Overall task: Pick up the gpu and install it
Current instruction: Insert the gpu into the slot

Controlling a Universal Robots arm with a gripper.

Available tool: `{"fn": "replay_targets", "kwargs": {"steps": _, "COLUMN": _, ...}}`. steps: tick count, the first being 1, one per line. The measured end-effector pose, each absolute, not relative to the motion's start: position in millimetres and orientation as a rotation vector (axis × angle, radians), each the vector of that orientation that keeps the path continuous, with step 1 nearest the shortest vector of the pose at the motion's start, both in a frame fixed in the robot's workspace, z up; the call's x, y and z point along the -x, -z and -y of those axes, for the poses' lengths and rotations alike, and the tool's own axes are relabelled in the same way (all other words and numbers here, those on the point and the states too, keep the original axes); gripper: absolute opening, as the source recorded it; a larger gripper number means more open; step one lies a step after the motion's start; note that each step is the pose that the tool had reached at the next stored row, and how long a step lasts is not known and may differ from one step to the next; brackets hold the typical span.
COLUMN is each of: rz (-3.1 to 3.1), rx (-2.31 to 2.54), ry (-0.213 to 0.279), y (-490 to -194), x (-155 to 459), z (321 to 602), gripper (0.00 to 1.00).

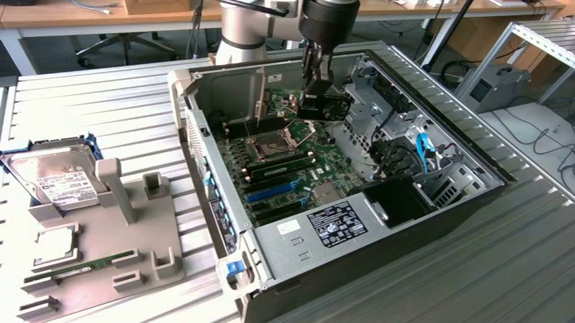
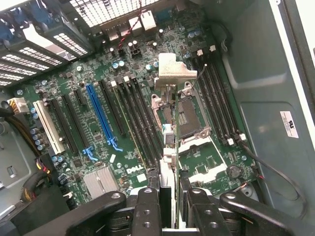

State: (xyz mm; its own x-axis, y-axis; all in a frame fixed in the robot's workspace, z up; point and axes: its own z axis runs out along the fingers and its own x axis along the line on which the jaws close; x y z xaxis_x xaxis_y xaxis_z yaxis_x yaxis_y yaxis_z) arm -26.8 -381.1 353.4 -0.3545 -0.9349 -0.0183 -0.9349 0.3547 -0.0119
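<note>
Above the open computer case (image 1: 378, 202) lying on its side on the slatted table (image 1: 99, 101), the end effector (image 1: 316, 101) hangs with its fingers (image 2: 147, 211) closed partway onto the gpu (image 2: 170, 118). The card is held on edge: from the wrist view it runs away from the grip as a thin green strip, its silver end bracket (image 2: 176, 69) at the far end, poised over the motherboard (image 1: 287, 161) near the empty processor socket (image 2: 189, 115). It touches nothing on the board, as far as I can tell.

Pickup looks finished; by my reading the step in hand is carrying the card toward its slot. The long blue expansion slot (image 2: 101, 115) sits well to one side of the card, beyond the memory slots (image 2: 135, 115), so the coming move seems to call for a sideways shift, the card's edge lined up along that slot and its bracket facing the case's rear openings, then a straight, even press down.

Off at the exterior view's left, a grey fixture (image 1: 108, 229) carries a hard drive (image 1: 54, 178) and a RAM stick (image 1: 81, 266).
</note>
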Motion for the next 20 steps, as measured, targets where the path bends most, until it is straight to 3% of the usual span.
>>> {"fn": "replay_targets", "kwargs": {"steps": 20, "rz": -2.529, "rx": 1.826, "ry": -0.002, "y": -353.4, "x": 26.8, "z": 381.1, "gripper": 0.26}}
